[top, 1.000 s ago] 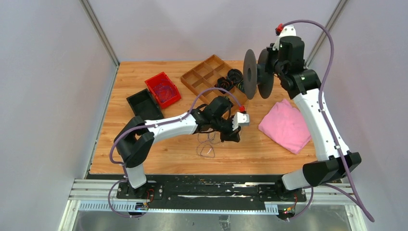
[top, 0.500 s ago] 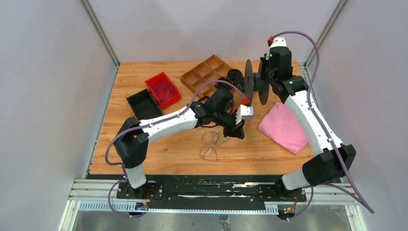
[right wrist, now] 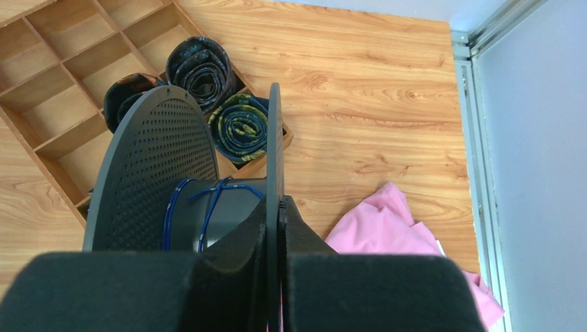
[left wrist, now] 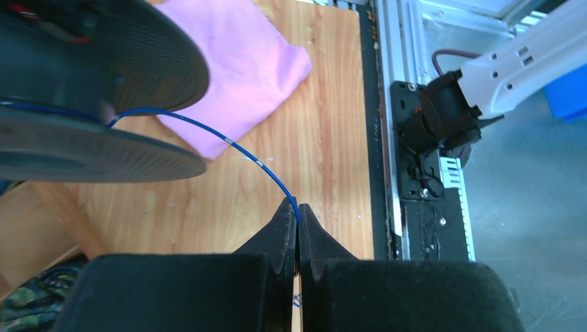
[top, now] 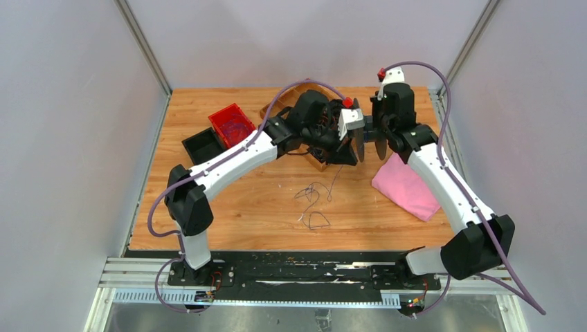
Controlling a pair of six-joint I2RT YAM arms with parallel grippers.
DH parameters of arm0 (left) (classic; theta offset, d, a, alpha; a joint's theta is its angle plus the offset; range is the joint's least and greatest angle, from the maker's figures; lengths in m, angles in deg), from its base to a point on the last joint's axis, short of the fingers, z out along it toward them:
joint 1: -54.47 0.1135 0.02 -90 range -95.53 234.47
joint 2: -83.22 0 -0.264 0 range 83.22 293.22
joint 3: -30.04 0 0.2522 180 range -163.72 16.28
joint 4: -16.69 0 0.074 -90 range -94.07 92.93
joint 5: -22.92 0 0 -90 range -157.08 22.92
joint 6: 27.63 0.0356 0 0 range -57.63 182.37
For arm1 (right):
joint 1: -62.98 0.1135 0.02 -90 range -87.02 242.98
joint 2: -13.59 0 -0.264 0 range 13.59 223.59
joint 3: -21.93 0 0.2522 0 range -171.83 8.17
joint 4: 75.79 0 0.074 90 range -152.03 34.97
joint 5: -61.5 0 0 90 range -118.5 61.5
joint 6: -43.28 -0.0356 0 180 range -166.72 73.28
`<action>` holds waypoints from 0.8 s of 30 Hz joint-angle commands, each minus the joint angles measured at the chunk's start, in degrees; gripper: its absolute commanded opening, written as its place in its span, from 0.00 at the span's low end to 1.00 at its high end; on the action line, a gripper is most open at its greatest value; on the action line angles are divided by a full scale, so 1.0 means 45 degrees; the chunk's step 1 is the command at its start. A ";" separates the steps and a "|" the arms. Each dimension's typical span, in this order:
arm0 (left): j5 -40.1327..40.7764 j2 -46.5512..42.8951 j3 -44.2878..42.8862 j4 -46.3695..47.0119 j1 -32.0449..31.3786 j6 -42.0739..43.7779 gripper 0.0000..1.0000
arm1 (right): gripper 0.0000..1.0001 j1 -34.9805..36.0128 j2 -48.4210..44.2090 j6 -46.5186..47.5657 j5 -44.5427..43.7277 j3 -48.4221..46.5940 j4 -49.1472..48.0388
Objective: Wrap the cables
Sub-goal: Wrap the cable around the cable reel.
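A thin blue cable (left wrist: 228,143) runs from the dark grey spool (left wrist: 104,149) to my left gripper (left wrist: 297,214), which is shut on it at the fingertips. A few turns of cable (right wrist: 204,207) lie round the spool's core. My right gripper (right wrist: 279,207) is shut on the spool's near flange (right wrist: 275,145) and holds the spool on edge above the table. From above, the left gripper (top: 344,155) sits just left of the spool (top: 367,138). The cable's loose end (top: 315,200) trails in loops on the wood below.
A wooden divided tray (right wrist: 62,90) holds rolled-up patterned cloths beneath the spool. A pink cloth (top: 408,183) lies to the right. A red bin (top: 232,126) and a black bin (top: 204,145) stand at the left. Metal rails (left wrist: 387,104) edge the table.
My left arm has carried the cable away from the table's middle up to the spool. The right arm has brought the spool lower and leftward. The loose loops have shifted.
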 commanded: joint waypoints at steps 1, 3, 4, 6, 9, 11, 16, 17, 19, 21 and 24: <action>-0.0278 0.0262 -0.1163 -0.0655 0.0469 -0.0432 0.00 | 0.01 0.0537 -0.0644 0.0621 -0.0482 0.0423 -0.1541; -0.0253 0.0393 -0.1648 -0.0918 0.0689 -0.0459 0.00 | 0.01 0.0734 -0.0736 0.0958 -0.0457 0.0693 -0.1747; -0.0211 0.0464 -0.1869 -0.1045 0.0812 -0.0463 0.00 | 0.01 0.0875 -0.0772 0.1146 -0.0447 0.0833 -0.1866; -0.0107 0.0630 -0.2335 -0.1446 0.1022 -0.0392 0.00 | 0.01 0.1025 -0.0868 0.1468 -0.0400 0.1083 -0.1953; 0.0036 0.0850 -0.3099 -0.2063 0.1309 -0.0168 0.00 | 0.01 0.1221 -0.1037 0.1819 -0.0209 0.1559 -0.2046; 0.0121 0.0979 -0.3545 -0.2372 0.1494 -0.0066 0.00 | 0.01 0.1358 -0.1151 0.2040 -0.0084 0.1873 -0.2193; 0.0244 0.1229 -0.4306 -0.2794 0.1943 0.0001 0.00 | 0.01 0.1543 -0.1355 0.2302 0.0660 0.2511 -0.2499; 0.0288 0.1247 -0.4391 -0.2818 0.2045 -0.0009 0.00 | 0.00 0.1561 -0.1379 0.2359 0.0932 0.2562 -0.2504; 0.0457 0.1264 -0.4531 -0.2849 0.2299 -0.0009 0.00 | 0.01 0.1563 -0.1430 0.2469 0.1576 0.2609 -0.2410; 0.0532 0.1281 -0.4666 -0.2956 0.2565 0.0034 0.00 | 0.01 0.1558 -0.1477 0.2639 0.2030 0.2566 -0.2194; 0.0662 0.1274 -0.4839 -0.3255 0.2967 0.0198 0.00 | 0.01 0.1544 -0.1667 0.2782 0.2475 0.2628 -0.2027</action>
